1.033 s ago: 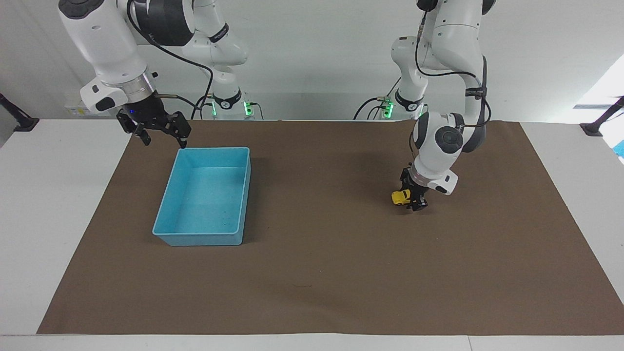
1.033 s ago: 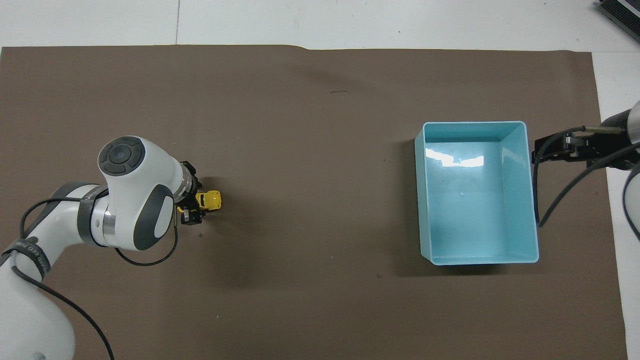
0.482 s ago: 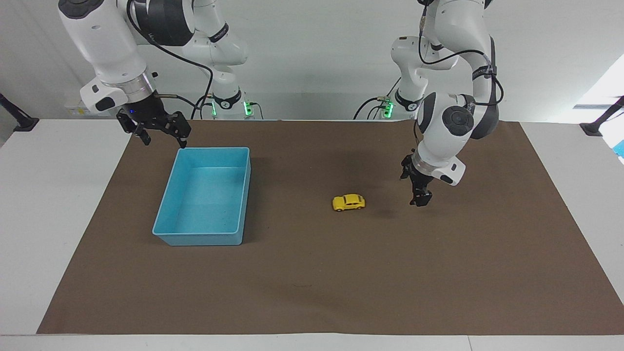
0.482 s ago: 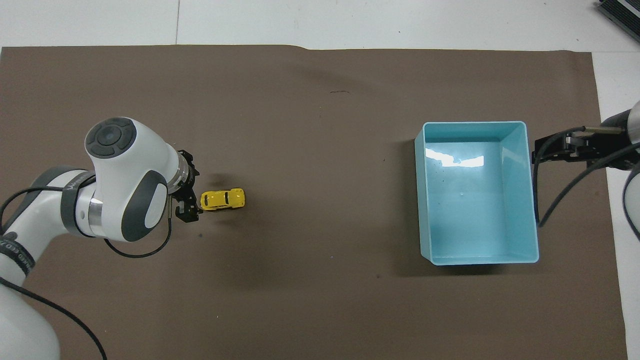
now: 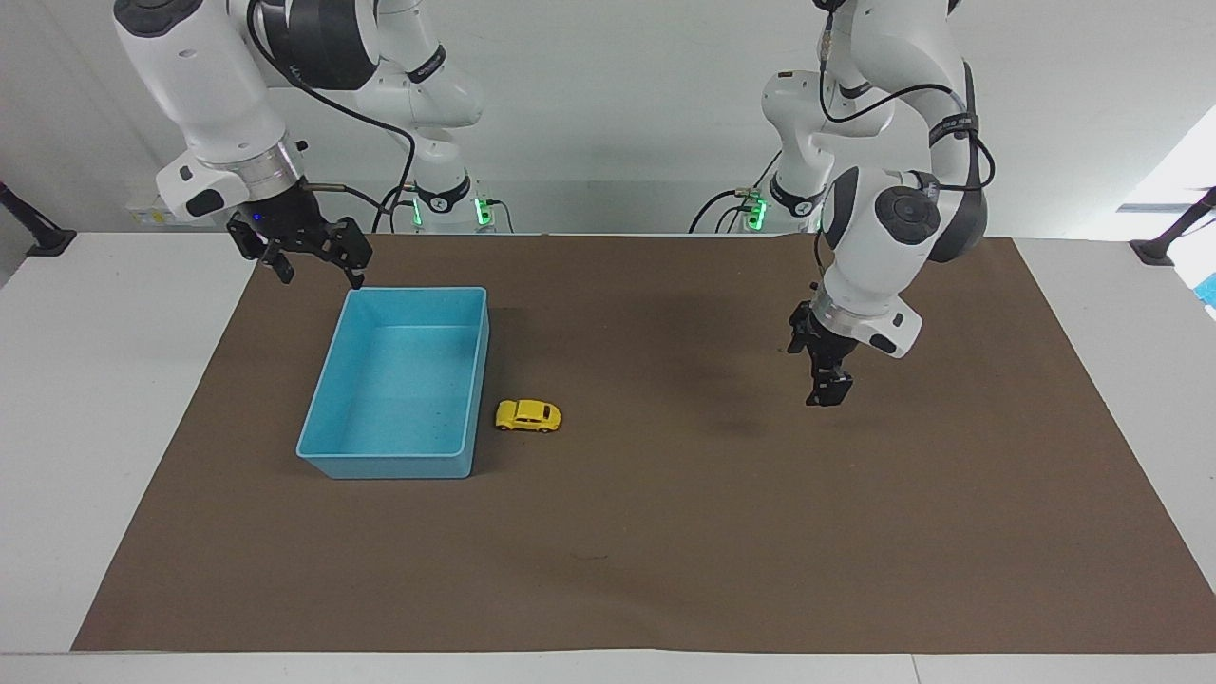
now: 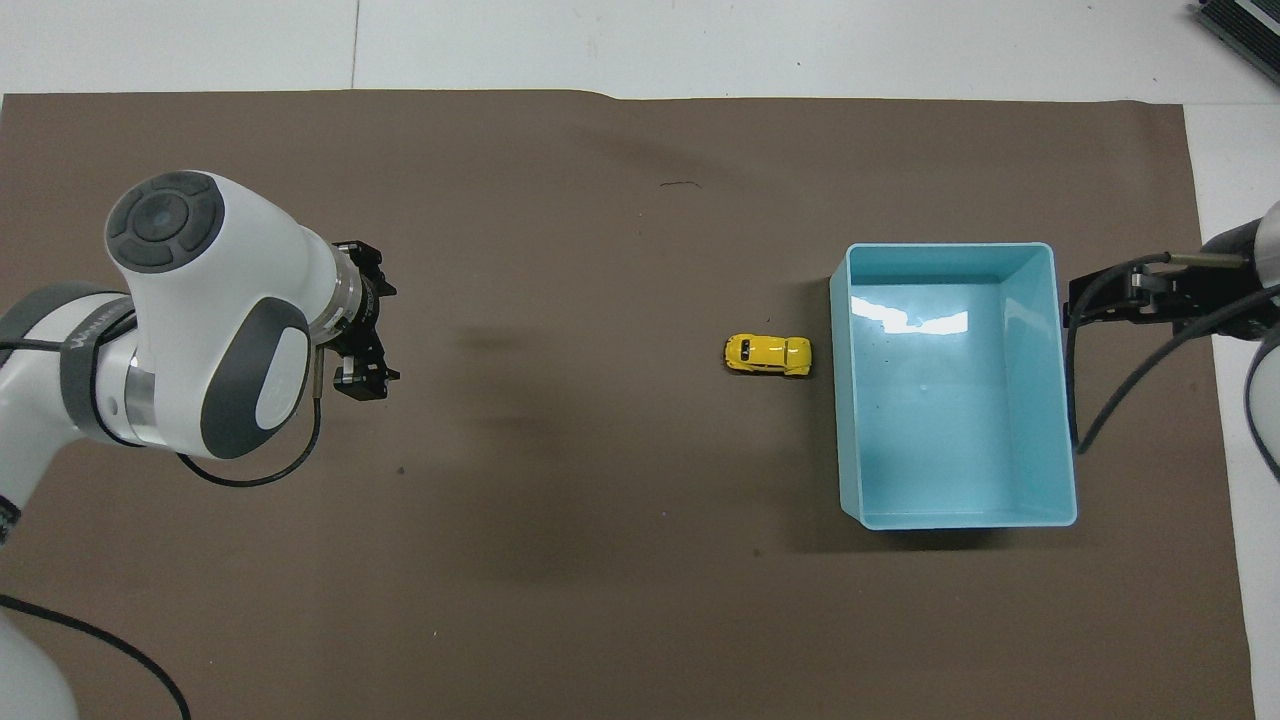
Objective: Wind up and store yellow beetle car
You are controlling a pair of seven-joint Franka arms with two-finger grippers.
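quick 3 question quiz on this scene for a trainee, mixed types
1. True or false: the yellow beetle car lies inside the blue bin.
2. What is the left gripper over? A) the bin B) the brown mat C) the car
3. Which gripper hangs by the bin's corner nearest the robots?

Key:
1. False; it sits on the mat beside the bin.
2. B
3. The right gripper, open.

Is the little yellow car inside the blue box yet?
Not yet. The yellow beetle car stands on its wheels on the brown mat, just beside the blue box, which looks empty.
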